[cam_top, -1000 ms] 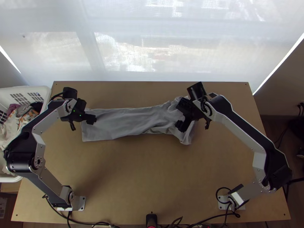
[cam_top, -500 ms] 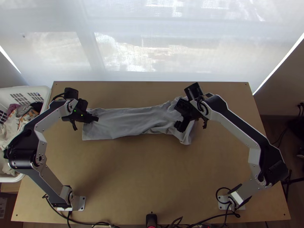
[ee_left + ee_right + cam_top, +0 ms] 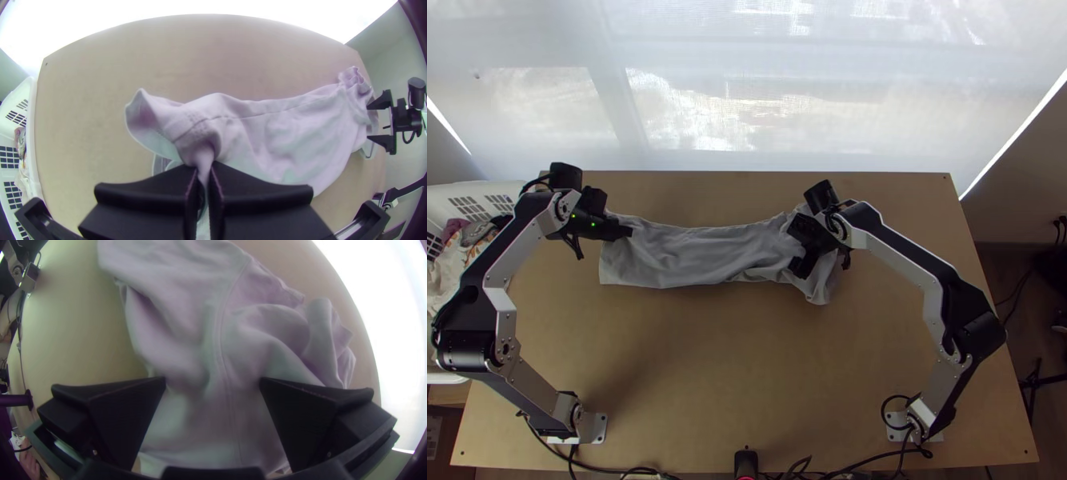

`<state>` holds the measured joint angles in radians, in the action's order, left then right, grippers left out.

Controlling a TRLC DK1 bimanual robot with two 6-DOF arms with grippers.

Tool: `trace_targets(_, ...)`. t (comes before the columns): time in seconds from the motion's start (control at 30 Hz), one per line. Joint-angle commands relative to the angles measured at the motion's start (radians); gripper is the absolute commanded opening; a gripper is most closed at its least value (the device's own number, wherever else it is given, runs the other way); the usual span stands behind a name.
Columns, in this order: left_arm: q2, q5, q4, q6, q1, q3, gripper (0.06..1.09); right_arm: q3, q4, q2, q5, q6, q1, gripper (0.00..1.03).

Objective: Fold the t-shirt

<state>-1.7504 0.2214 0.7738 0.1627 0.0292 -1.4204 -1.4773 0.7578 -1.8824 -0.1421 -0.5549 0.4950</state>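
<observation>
Here, the left end effector (image 3: 203, 172) pinches the t-shirt (image 3: 707, 252) near one end, and the right end effector (image 3: 213, 381) is wide open over the other, crumpled end. The t-shirt makes a long strip across the desk (image 3: 747, 360). It seems partly folded; next, the right side should grab on too.

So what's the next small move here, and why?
Probably lower the black right gripper and close it on the crumpled end of the grey cloth t-shirt: its wide fingers stand open over the fabric, while the left gripper pinches near the other end.
</observation>
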Motion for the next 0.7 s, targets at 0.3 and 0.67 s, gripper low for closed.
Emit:
trace_targets(0.3, 0.065, 0.121, 0.11, -0.071, -0.117, -0.221, 0.09, 0.054, -0.058, -0.095, 0.047, 0.007, 0.013, 0.98)
trace_targets(0.67, 0.066, 0.203, 0.162, -0.152, -0.195, -0.376, 0.09, 0.071, -0.078, -0.11, 0.07, 0.007, 0.016, 0.98)
